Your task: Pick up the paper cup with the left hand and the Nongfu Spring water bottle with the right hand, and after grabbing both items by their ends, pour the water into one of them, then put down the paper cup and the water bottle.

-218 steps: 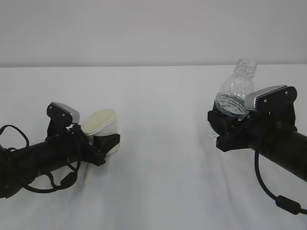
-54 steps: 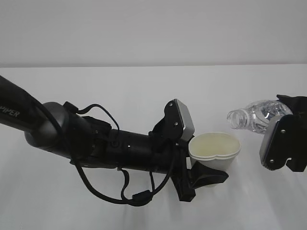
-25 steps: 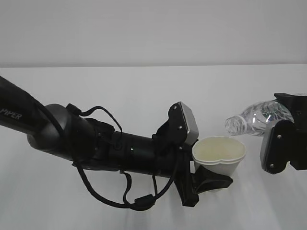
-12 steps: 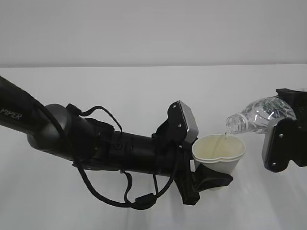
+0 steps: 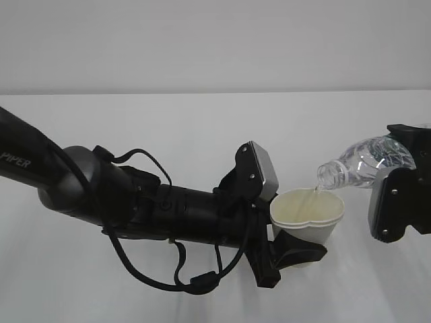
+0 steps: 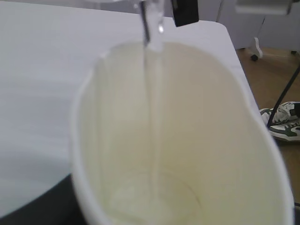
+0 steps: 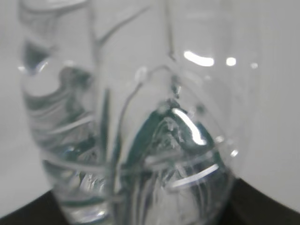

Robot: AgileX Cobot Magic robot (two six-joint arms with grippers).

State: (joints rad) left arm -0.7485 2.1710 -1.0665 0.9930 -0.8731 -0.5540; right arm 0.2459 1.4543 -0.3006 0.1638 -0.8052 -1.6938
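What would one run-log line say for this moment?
phase: pouring | left gripper: holds white paper cup | right gripper: tilts clear ribbed plastic bottle | thin water stream entering cup

- On my exterior feed I see a white table [image 5: 202, 134] filling the lower part of the view, matte and evenly lit.
- Behind it stands a plain pale grey wall [image 5: 215, 40], meeting the table's far edge in a straight line.
- My left wrist feed shows the table's corner and, beyond it, a brown wooden floor [image 6: 269, 70].
- A white and green sneaker [image 6: 283, 124] lies on that floor.
- A castor wheel [image 6: 255, 55] of some white furniture shows near the top right.
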